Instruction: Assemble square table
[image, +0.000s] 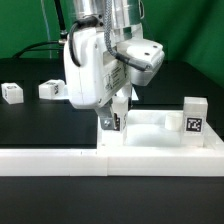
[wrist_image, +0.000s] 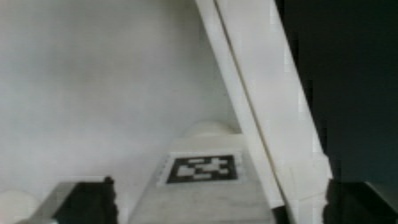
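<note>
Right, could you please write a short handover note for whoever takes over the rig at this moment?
Gripper: fingers open, low astride an upright leg at the square tabletop's left end in the exterior view, nothing clamped.
Upright leg stands at the tabletop's other end; fastened or not, I cannot tell.
Outer leg and inner leg lie loose on the black table; fourth leg upright between the fingers.
Done: at most the two upright legs. Left: the rest.

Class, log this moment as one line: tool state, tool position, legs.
tool: open | position: low around upright fourth leg | two legs: loose, exterior view's left | third leg: upright, exterior view's right
</note>
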